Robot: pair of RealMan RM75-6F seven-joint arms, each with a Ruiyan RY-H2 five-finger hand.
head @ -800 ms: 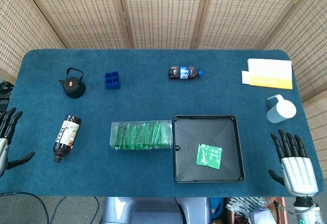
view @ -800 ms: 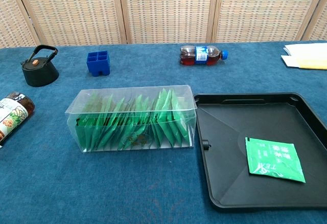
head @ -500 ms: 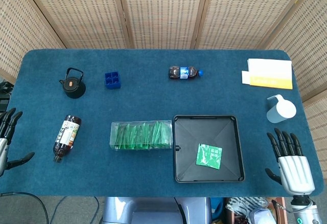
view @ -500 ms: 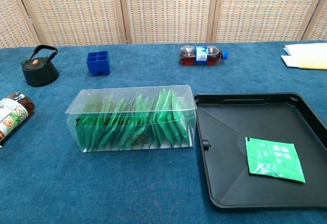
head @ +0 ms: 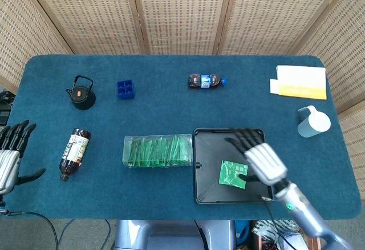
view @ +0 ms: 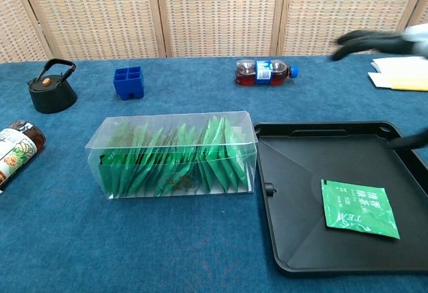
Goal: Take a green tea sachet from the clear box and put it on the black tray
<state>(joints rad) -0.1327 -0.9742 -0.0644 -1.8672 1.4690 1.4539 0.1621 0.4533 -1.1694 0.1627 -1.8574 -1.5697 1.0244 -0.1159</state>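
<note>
A clear box point(head: 157, 151) point(view: 175, 154) packed with several green tea sachets stands at the table's middle front. Right beside it lies the black tray point(head: 215, 190) point(view: 301, 172), with one green sachet point(head: 232, 173) point(view: 360, 209) flat on its floor. My right hand point(head: 256, 153) point(view: 381, 41) hovers over the tray's right part with its fingers spread and nothing in them; its thumb tip is well above the sachet. At the table's left front edge my left hand point(head: 12, 150) is open and empty, out of the chest view.
A brown drink bottle point(head: 74, 153) lies at the left, a black teapot point(head: 81, 93) and a blue holder point(head: 126, 88) behind it. A cola bottle point(head: 206, 81) lies at the back centre. White and yellow papers point(head: 300, 81) and a pale jug point(head: 312, 121) are at the right.
My right hand has swung from the table's right front corner leftward over the black tray. My left hand has shifted slightly. The sachet and the box have not moved.
</note>
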